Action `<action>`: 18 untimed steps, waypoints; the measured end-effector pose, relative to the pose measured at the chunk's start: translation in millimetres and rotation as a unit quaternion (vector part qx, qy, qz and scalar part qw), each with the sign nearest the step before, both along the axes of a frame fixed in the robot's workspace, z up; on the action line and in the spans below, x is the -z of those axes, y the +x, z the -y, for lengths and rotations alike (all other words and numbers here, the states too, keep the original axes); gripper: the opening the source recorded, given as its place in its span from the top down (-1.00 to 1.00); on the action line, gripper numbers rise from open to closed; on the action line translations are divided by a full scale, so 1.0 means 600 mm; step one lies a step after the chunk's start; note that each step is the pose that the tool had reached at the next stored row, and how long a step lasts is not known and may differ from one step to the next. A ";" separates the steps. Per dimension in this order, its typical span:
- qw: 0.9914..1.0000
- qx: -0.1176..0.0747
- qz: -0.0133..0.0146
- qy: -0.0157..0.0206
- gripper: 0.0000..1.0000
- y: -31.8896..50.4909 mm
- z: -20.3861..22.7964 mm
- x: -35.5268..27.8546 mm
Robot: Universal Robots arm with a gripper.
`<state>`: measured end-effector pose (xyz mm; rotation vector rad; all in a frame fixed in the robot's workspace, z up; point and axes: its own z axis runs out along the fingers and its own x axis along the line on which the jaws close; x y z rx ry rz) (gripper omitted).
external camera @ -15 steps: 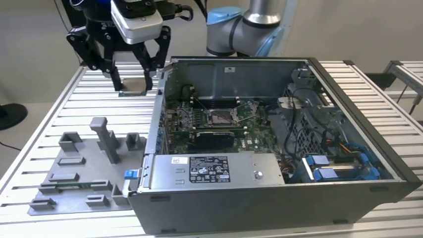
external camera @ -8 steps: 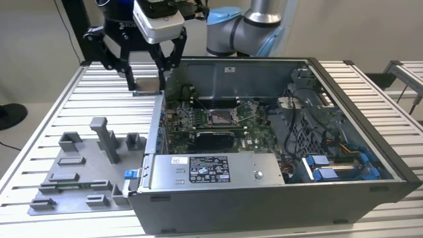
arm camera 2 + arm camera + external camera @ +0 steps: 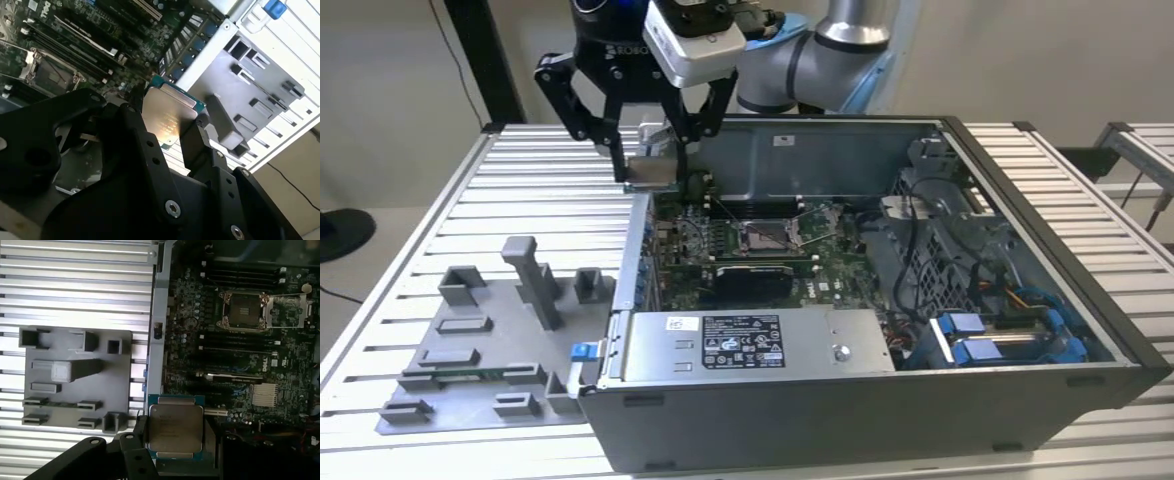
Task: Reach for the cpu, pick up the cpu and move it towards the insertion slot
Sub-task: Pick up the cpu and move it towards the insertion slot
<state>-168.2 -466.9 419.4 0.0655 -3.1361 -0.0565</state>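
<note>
The end effector (image 3: 650,150) grips one cpu (image 3: 652,171) between its two fingers (image 3: 150,150). The chip hangs above the computer case's (image 3: 881,420) wall edge. One insertion slot (image 3: 767,236) lies apart.

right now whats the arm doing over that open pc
The robot arm's hand is shut on the cpu and carries it in the air over the edge of the open computer case, above the motherboard. The insertion slot sits open and empty further in, towards the exterior view's right. The grey plastic tray rests on the slatted table beside the case.
</note>
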 end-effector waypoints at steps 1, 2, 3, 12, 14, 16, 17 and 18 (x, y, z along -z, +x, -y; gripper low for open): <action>1.000 0.000 0.000 0.000 1.00 0.005 0.0000 0.000; 1.000 0.000 0.000 0.000 1.00 0.011 0.0000 0.000; 1.000 0.000 0.000 0.000 1.00 0.016 0.0000 0.000; 1.000 0.000 0.000 0.000 1.00 0.072 0.0000 0.000; 1.000 0.000 0.000 0.000 1.00 0.083 0.0000 0.000; 1.000 0.000 0.000 0.000 1.00 0.094 0.0000 0.000; 1.000 0.000 0.000 0.000 1.00 0.099 0.0000 0.000; 1.000 0.000 0.000 0.000 1.00 0.104 0.0000 0.000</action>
